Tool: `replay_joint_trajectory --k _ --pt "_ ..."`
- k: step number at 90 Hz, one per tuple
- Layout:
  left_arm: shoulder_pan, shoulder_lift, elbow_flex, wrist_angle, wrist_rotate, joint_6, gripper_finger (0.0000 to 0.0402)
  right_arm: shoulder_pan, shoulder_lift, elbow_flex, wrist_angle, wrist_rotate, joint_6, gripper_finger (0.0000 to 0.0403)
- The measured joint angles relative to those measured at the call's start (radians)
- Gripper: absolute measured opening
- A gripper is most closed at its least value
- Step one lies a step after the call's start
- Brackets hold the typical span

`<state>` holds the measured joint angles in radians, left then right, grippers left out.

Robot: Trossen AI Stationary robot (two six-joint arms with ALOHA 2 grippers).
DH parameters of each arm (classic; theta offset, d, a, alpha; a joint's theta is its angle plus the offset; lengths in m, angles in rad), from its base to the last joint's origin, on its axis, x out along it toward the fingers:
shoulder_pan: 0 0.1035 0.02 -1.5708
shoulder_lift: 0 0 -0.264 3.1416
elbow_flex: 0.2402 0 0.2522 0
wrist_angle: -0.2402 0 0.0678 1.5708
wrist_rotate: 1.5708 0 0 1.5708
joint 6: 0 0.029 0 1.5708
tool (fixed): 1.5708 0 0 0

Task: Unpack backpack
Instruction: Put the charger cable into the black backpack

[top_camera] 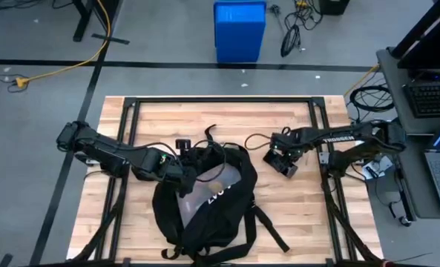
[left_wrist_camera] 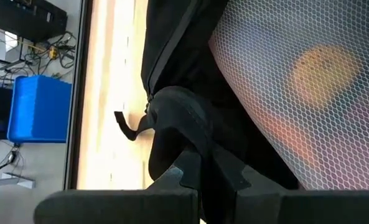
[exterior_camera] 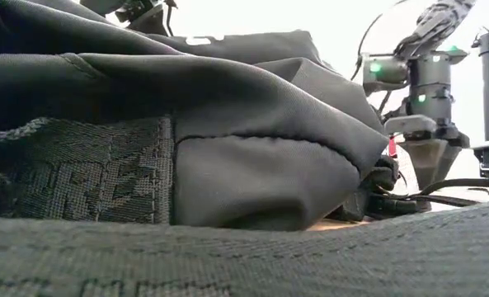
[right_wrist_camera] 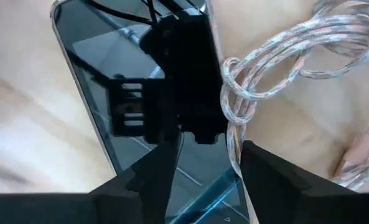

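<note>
Two dark arms work a slatted wooden table (top_camera: 123, 222). Large black soft fabric backpack (top_camera: 205, 196) lies centre-front. Left gripper (left_wrist_camera: 206, 177) is clenched on a fold of its fabric beside the white mesh pocket (left_wrist_camera: 308, 93); risk: cloth slips, or the whole bag drags w/ it. Right gripper (right_wrist_camera: 203, 171) hovers, fingers parted, over a glossy black phone (right_wrist_camera: 122, 81) touching a coiled pale cable (right_wrist_camera: 277, 68), which could snag. Blue plastic bin (top_camera: 240, 30) stands beyond.

Backpack (top_camera: 205, 196) mid-table, phone (right_wrist_camera: 140, 93) apparently right of it, cable (right_wrist_camera: 277, 68) beside the phone.

"TROSSEN", seemingly, on right arm (top_camera: 337, 136)
</note>
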<state>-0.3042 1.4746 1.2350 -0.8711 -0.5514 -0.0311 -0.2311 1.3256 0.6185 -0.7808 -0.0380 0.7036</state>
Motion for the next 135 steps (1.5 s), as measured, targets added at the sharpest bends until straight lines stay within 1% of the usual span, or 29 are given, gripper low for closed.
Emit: replay_joint_trajectory --k 20,37,48,58,68,77,96,106,116,135 --pt "0.000 0.000 0.000 0.000 0.000 -0.008 0.0000 0.130 -0.106 0.000 -0.058 0.006 0.097 0.0185" --pt "0.000 0.000 0.000 0.000 0.000 -0.012 0.0000 0.208 -0.176 0.002 -0.035 0.042 0.176 0.0194" --pt "0.000 0.000 0.000 0.000 0.000 -0.014 0.0000 0.273 -0.177 0.003 -0.014 0.061 0.202 0.0193" --pt "0.000 0.000 0.000 0.000 0.000 -0.014 0.0000 0.321 -0.155 0.005 -0.041 0.129 0.246 0.0193" --pt "0.000 0.000 0.000 0.000 0.000 -0.015 0.0000 0.348 -0.126 0.005 -0.074 0.153 0.248 0.0208" --pt "0.000 0.000 0.000 0.001 0.000 -0.015 0.0000 0.358 -0.098 0.005 -0.067 0.146 0.208 0.0234" --pt "0.000 0.000 0.000 0.002 0.000 -0.016 0.0000 0.358 -0.032 0.005 -0.028 0.136 0.165 0.0308" --pt "0.000 0.000 0.000 0.002 0.000 -0.016 0.0000 0.354 0.003 0.008 -0.028 0.136 0.134 0.0337" --pt "0.000 0.000 0.000 0.002 0.000 -0.016 0.0000 0.335 0.031 0.012 -0.025 0.127 0.116 0.0346" --pt "0.000 0.000 0.000 0.008 0.000 -0.019 0.0000 0.307 0.038 0.013 -0.018 0.125 0.069 0.0343"
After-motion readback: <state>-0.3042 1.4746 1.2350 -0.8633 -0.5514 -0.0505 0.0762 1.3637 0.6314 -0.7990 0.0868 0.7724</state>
